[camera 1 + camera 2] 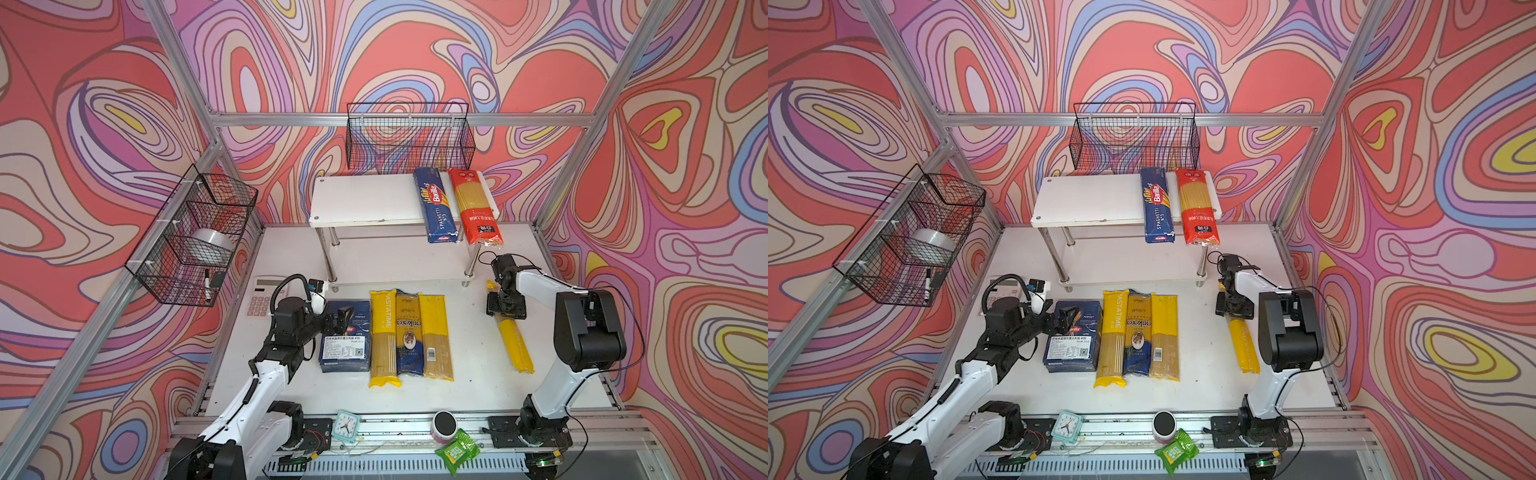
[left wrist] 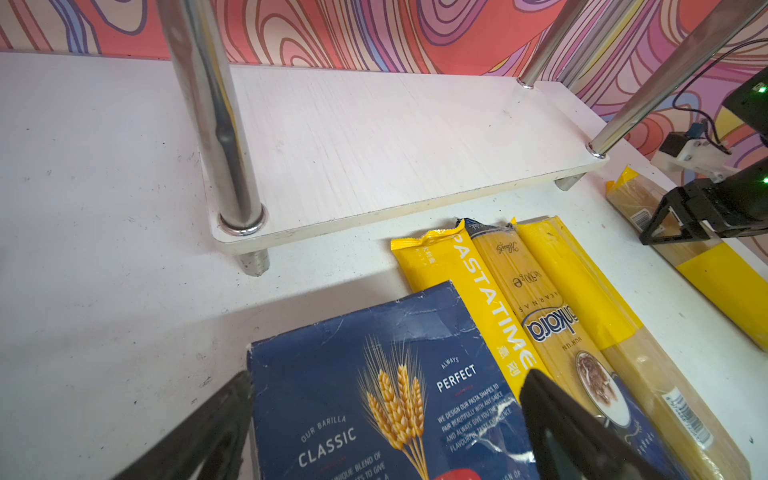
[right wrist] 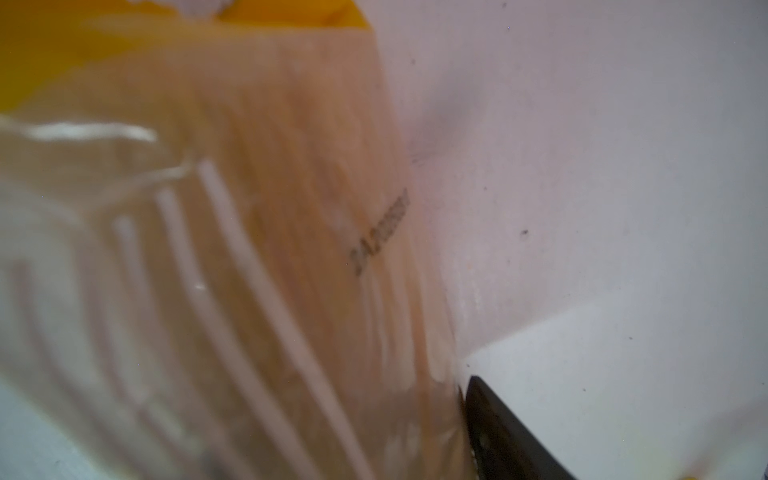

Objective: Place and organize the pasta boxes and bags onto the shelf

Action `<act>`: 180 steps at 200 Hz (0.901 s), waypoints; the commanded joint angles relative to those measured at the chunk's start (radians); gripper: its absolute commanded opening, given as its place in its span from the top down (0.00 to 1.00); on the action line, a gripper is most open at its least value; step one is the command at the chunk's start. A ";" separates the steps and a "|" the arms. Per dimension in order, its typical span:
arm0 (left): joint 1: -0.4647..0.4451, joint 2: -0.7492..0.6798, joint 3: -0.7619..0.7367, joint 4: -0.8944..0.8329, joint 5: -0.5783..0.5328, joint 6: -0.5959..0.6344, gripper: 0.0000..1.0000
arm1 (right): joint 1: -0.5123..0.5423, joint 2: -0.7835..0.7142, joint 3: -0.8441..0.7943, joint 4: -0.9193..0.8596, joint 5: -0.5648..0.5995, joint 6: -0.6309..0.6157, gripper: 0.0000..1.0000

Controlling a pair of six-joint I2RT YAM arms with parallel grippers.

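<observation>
Shelf [image 1: 365, 199] on white table [image 1: 478, 357], swirly walls [image 1: 83, 124]; left tool [image 1: 343, 320] spread; right tool [image 1: 505, 309]: partly open, whether closing: cannot tell.

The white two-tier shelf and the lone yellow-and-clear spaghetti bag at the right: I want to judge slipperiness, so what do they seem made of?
White two-tier shelf: boards probably laminated wood, matte, faint grain lines; chrome legs polished metal, mirror reflections. Yellow-and-clear spaghetti bag: thin glossy plastic film, strands visible through it, bright glare streaks.

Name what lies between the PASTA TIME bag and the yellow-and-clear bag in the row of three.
The dark blue-gold bag, touching both; both top views show it.
</observation>
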 commanded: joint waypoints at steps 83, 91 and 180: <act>-0.005 -0.018 0.004 0.010 -0.005 -0.002 0.00 | 0.000 0.018 -0.018 -0.033 -0.022 0.040 0.62; -0.005 -0.018 0.005 0.011 -0.005 -0.003 0.00 | 0.000 0.006 -0.023 -0.029 -0.027 0.037 0.65; -0.003 -0.018 0.006 0.009 -0.007 -0.002 0.00 | -0.005 -0.176 -0.099 0.042 -0.040 0.031 0.91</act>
